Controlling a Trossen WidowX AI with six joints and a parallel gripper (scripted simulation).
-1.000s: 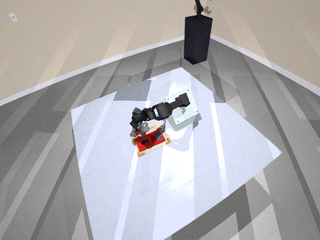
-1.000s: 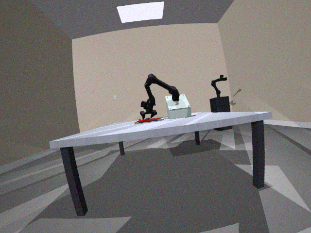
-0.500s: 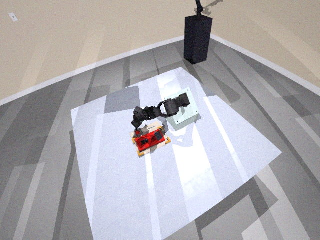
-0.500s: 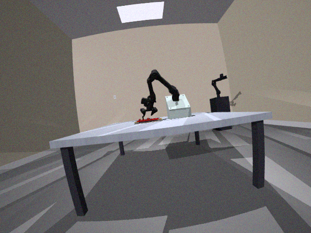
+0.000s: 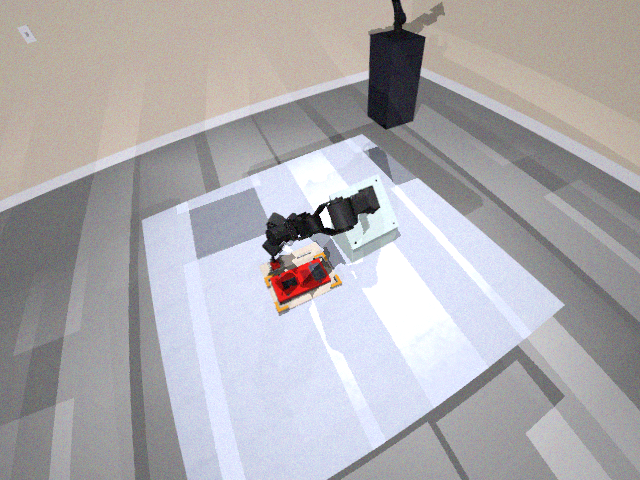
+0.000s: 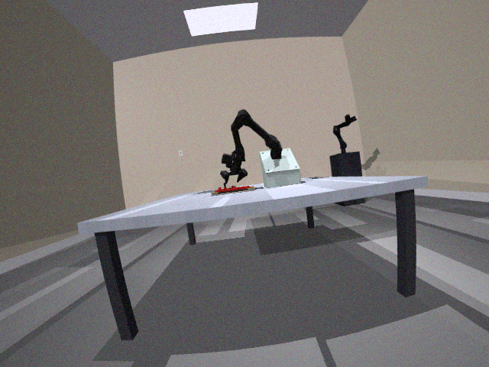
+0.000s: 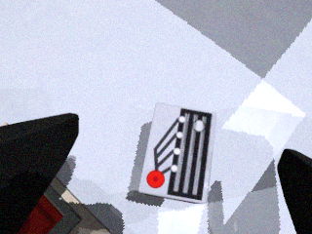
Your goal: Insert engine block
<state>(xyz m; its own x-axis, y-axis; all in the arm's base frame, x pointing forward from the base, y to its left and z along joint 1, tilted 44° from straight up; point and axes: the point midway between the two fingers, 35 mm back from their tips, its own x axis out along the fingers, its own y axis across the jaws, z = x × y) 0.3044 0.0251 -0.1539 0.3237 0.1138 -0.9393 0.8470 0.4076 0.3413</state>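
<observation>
The engine block (image 7: pixel 163 114) is a grey box with black stripes, white dots and a red disc on top. In the wrist view it appears to rest on the white table between the spread fingers, with a gap on both sides, outside the car body. The red car body (image 5: pixel 283 295) (image 6: pixel 237 189) (image 7: pixel 41 217) lies on a beige base; its corner shows at the lower left of the wrist view, partly behind a finger. Dark openings show in it. The rib cannot be made out. My gripper (image 6: pixel 231 183) (image 7: pixel 179 140) is open and empty, low behind the car body.
The base has orange corner brackets (image 5: pixel 337 281). A small red piece (image 5: pixel 275 265) lies on its back left part. A pale green box (image 5: pixel 385 206) (image 6: pixel 282 180) bears my arm, right of the car. A second arm stands on a black pedestal (image 5: pixel 395 77) (image 6: pixel 345 164) off the table.
</observation>
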